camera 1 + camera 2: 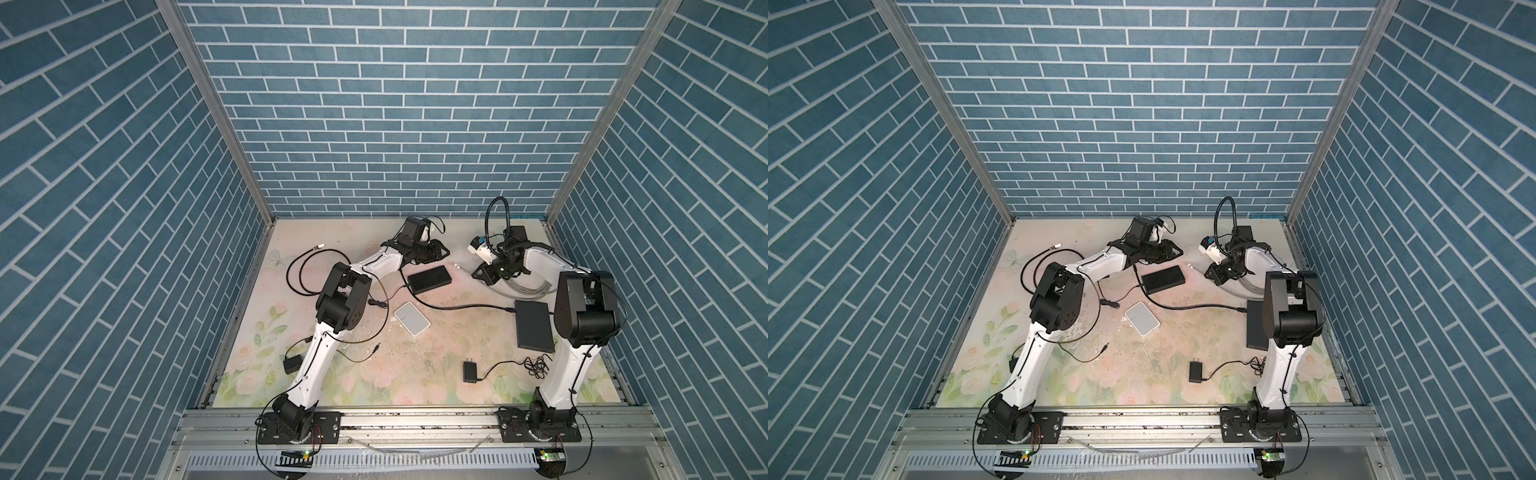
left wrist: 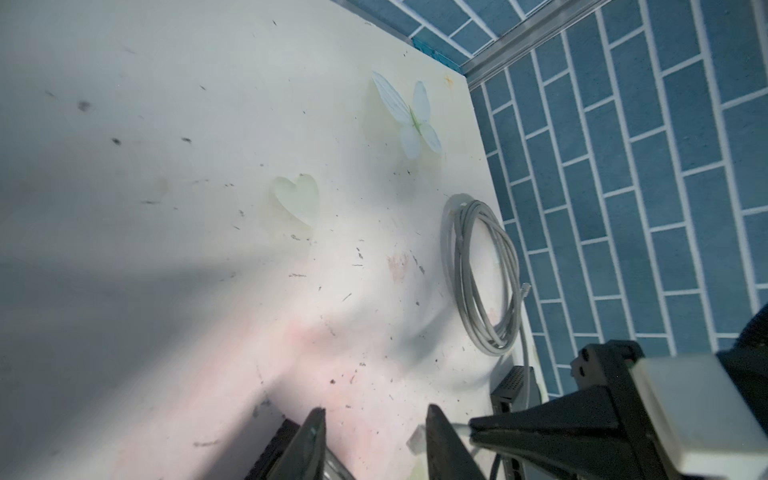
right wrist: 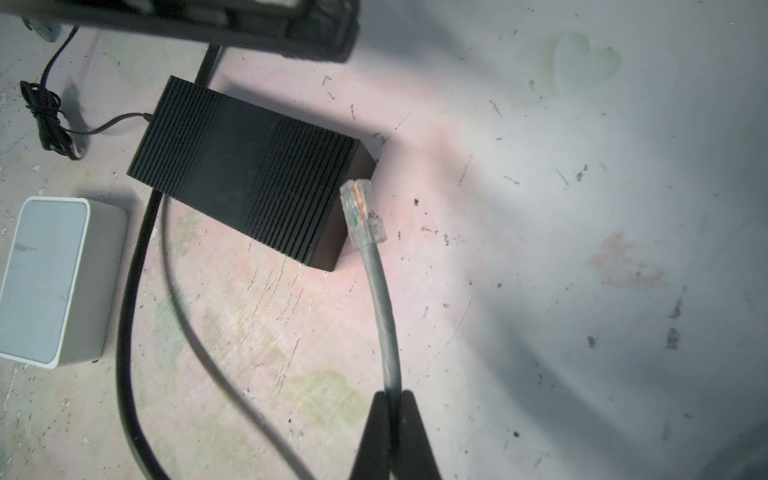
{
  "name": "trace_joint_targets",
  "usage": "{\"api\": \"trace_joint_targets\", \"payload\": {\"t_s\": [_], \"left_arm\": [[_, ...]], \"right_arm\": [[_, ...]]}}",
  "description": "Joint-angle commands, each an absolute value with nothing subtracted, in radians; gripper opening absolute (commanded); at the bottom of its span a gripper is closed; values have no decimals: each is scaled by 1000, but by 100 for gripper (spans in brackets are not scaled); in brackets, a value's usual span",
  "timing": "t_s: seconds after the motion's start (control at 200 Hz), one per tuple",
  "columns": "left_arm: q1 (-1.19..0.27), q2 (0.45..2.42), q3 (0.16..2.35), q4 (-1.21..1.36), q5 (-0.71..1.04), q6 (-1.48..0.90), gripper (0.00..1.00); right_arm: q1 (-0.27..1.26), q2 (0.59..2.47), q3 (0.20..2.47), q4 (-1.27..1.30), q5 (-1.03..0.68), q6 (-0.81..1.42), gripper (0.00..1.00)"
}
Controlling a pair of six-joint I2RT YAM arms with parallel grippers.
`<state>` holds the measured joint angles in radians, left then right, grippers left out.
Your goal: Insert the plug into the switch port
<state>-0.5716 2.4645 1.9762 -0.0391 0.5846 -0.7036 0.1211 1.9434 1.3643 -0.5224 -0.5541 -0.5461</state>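
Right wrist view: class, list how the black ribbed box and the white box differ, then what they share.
The black ribbed box has a grooved top; the white box is smooth. The black ribbed box's corners are sharp, the white box's rounded. Both lie flat on the table.

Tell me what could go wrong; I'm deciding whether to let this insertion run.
The right gripper pinches the grey cable well behind the clear plug, so the plug may bend aside when pushed. The black switch lies unheld, the left gripper open near it; it could slide.
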Motion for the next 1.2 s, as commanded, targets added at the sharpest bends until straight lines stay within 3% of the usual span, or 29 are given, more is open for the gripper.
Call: {"api": "trace_joint_targets", "payload": {"t_s": [0.0,0.75,1.03,1.195], "left_arm": [[-581,2496,1982,52,687,-797,41],[-590,2431,1849,183,791,-829,38],[-595,2420,1832,187,802,-835,30],[-596,2428,1840,185,810,-836,18]], "right_arm": [[132,1898,1331,-508,-603,-535,1],[139,1909,1347,-527,-606,-537,2],[143,1921,1359,-535,-596,-540,2],[146,1919,1357,-535,-595,-541,2]]}}
